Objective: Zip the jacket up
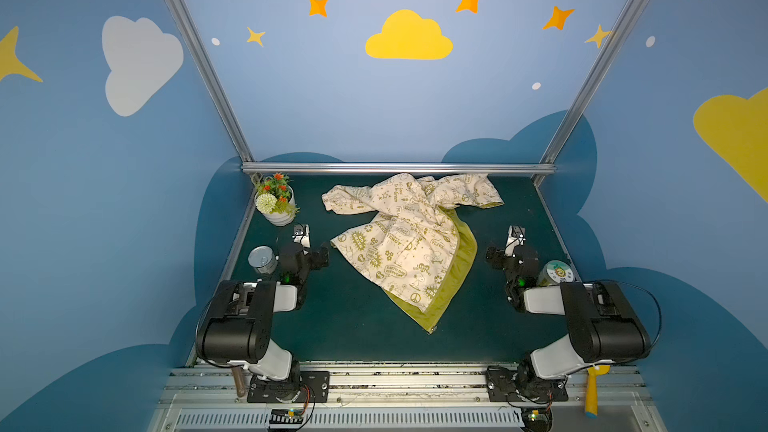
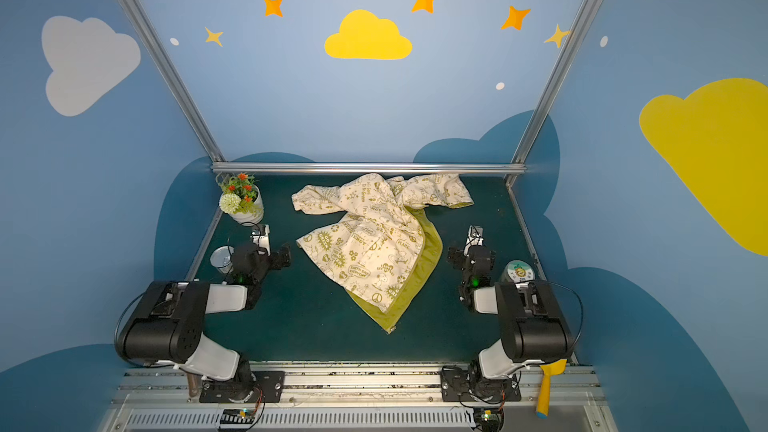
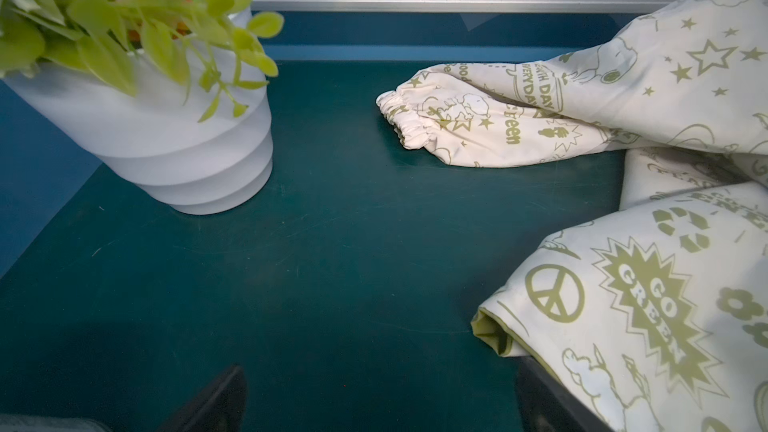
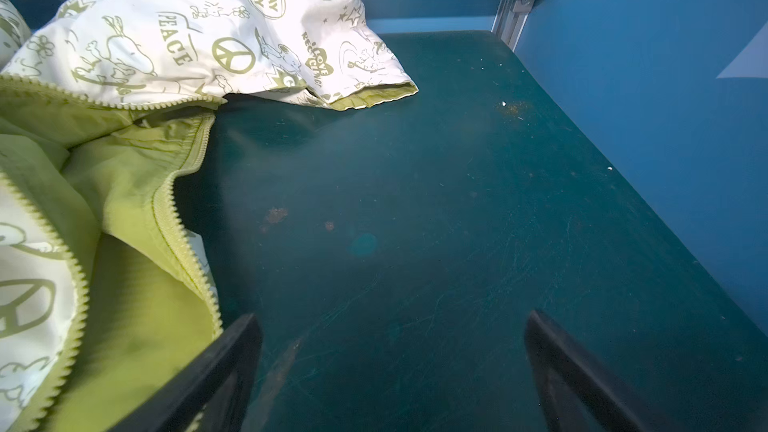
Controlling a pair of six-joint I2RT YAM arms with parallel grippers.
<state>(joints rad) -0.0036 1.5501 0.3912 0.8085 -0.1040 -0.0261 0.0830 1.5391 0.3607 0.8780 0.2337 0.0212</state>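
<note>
Just beside left pincer [image 3: 380, 371], jacket [image 1: 399, 251].

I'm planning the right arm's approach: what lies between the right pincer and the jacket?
Only bare green mat. The right wrist view shows the open right pincer close beside the jacket, whose zipper lies open.

Two eyes up high, one camera low on each wrist.
Both top views stare steeply down from above the arm bases toward the back rail [image 1: 399, 168], sharing the whole green table [image 1: 353, 326]. The left wrist camera skims low, close on the flower pot [image 3: 187, 139] and the jacket [image 3: 644, 89]; the right wrist camera sits as low, facing that same rail, jacket close alongside.
</note>
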